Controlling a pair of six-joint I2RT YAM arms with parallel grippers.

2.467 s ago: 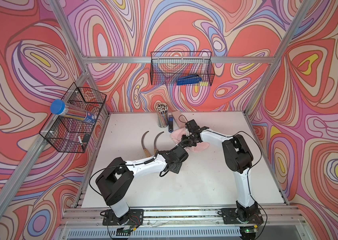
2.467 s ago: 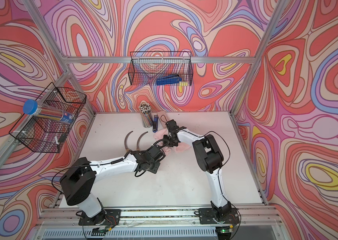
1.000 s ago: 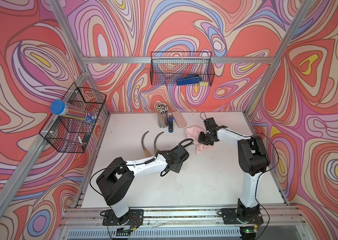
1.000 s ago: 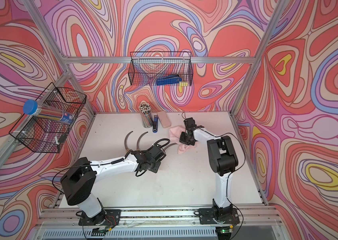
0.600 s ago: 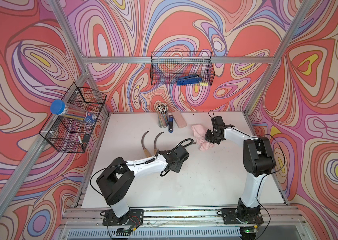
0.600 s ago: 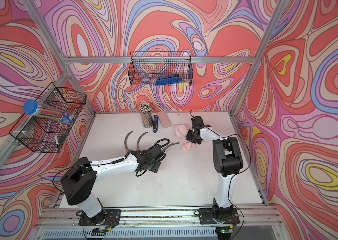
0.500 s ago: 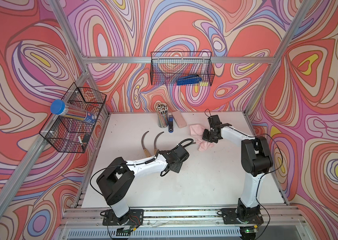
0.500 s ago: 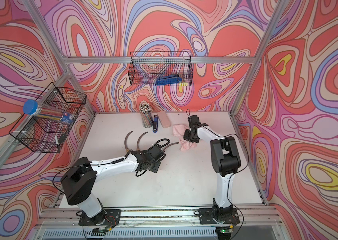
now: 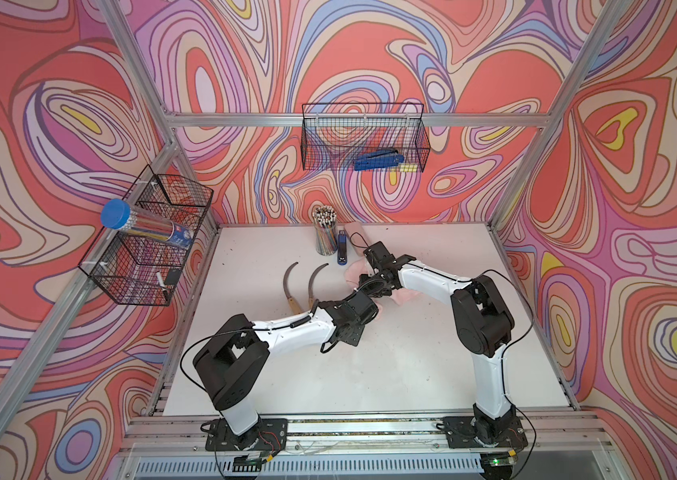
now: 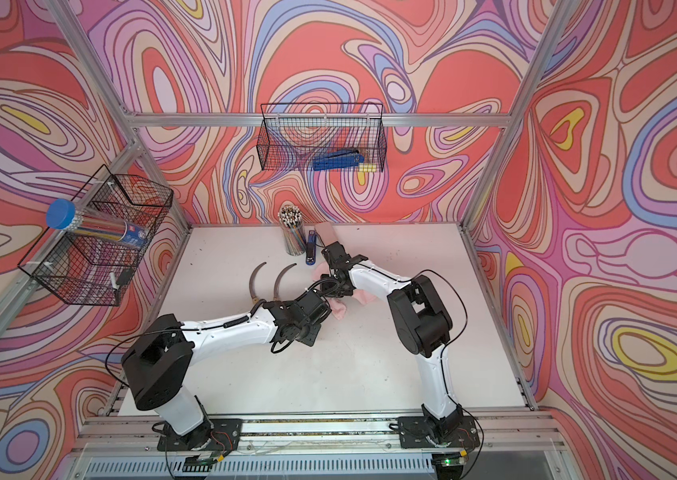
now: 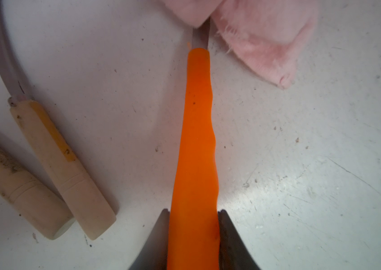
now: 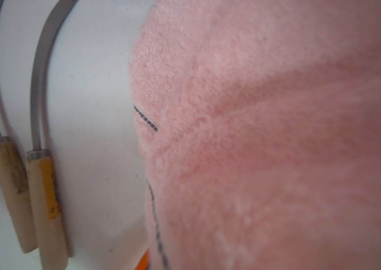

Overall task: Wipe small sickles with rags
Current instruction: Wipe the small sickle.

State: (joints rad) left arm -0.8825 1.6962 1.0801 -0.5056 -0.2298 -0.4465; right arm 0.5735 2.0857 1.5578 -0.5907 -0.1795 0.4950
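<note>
My left gripper [image 11: 194,224] is shut on the bright orange handle of a small sickle [image 11: 197,131]. That sickle's grey blade runs under the fuzzy pale-pink rag [image 11: 262,35]. In both top views my right gripper [image 9: 379,286] [image 10: 339,289] is pressed down on the rag [image 9: 406,296] [image 10: 364,296], close to the left gripper [image 9: 366,300] [image 10: 320,305]. The rag [image 12: 266,140] fills the right wrist view and hides the jaws; a sliver of orange handle [image 12: 144,261] shows at its edge. Two wooden-handled sickles [image 9: 290,286] [image 9: 312,283] lie side by side to the left.
At the back of the white table [image 9: 432,374] stand a cup of pencils [image 9: 325,235], a blue stapler [image 9: 342,251] and a smooth pink case [image 9: 355,230]. Wire baskets hang on the back wall [image 9: 364,137] and the left wall [image 9: 149,245].
My right gripper has drawn the rag back leftward along the orange sickle's blade, from out at the right to just beside the left gripper. The left arm has stayed still.
</note>
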